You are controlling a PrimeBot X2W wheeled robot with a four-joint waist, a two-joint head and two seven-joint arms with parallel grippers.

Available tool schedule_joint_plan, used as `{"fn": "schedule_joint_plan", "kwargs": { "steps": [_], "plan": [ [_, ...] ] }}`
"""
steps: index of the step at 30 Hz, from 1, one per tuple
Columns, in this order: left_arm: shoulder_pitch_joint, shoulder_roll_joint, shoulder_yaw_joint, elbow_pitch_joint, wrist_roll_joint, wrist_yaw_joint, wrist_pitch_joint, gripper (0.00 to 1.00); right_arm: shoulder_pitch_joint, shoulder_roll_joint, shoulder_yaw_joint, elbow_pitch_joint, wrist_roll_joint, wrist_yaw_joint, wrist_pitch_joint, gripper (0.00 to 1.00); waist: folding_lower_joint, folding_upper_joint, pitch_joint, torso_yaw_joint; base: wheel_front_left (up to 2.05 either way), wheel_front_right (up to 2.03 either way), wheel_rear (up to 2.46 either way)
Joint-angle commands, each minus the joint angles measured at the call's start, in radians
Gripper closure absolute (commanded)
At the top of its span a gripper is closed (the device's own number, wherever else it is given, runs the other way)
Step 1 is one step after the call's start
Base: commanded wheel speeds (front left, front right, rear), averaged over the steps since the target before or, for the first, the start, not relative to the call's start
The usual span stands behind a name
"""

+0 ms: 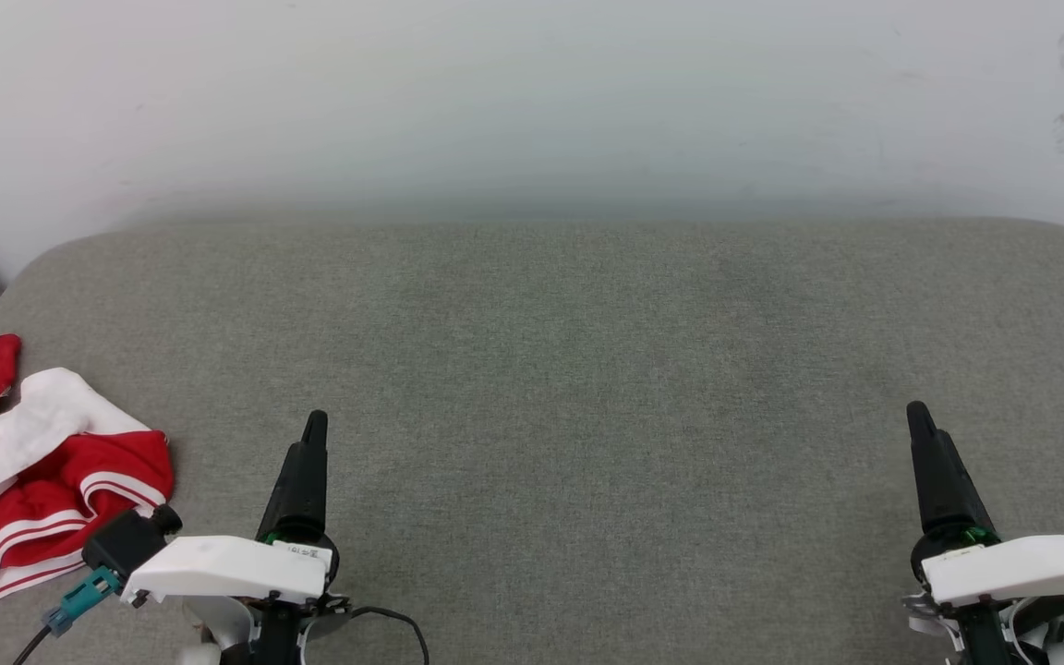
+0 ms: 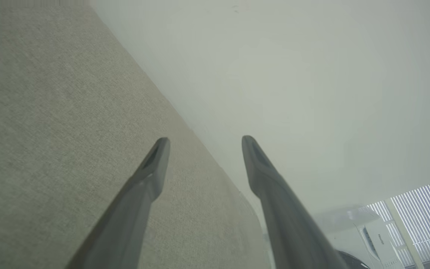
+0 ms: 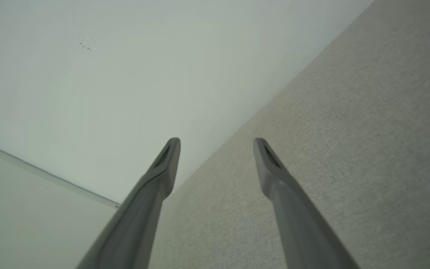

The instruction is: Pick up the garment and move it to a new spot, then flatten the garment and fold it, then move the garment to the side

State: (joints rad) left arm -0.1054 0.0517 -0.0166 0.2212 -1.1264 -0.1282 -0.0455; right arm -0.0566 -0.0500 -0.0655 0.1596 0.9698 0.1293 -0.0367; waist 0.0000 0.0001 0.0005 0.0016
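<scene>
While both arms are reaching in low from the near edge, the left gripper (image 2: 203, 144) is keeping its two dark fingers spread wide with nothing between them. The right gripper (image 3: 217, 145) is doing likewise, its jaws parted and empty. Both are pointing toward the far wall (image 1: 532, 92) over the grey fabric surface (image 1: 587, 369), and they are sitting well apart, one at each lower corner of the head view. Just beside the left wrist, on its outer side, the garment (image 1: 33, 480) is lying crumpled at the surface's left edge. Its white sleeve is bunching over the red cloth, and its striped trim is showing along the folds. Window blinds (image 2: 424, 216) are showing past the surface's end in the left wrist view.
</scene>
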Motion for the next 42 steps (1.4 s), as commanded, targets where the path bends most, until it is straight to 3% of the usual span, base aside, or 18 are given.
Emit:
{"fn": "schedule_joint_plan", "kwargs": {
  "steps": [1,26,42],
  "plan": [
    [-0.026,0.002,0.001,-0.015,0.033,0.002,-0.008,0.00,-0.006,-0.001,0.002,-0.021,-0.035,0.002,-0.010,0.00,0.0000,-0.0001,0.000,0.000,0.00,0.00,0.00],
    [-0.054,0.038,-0.045,0.011,0.532,0.019,-0.093,0.00,0.003,-0.001,0.000,-0.076,-0.472,0.002,0.005,0.00,0.0000,-0.0001,0.000,0.002,0.00,0.00,0.00],
    [-0.064,0.056,-0.068,0.039,0.710,0.037,-0.133,0.00,0.011,-0.001,-0.006,-0.093,-0.643,0.002,0.013,0.00,0.0000,-0.0001,0.002,0.005,0.00,0.00,0.00]
  ]
}}
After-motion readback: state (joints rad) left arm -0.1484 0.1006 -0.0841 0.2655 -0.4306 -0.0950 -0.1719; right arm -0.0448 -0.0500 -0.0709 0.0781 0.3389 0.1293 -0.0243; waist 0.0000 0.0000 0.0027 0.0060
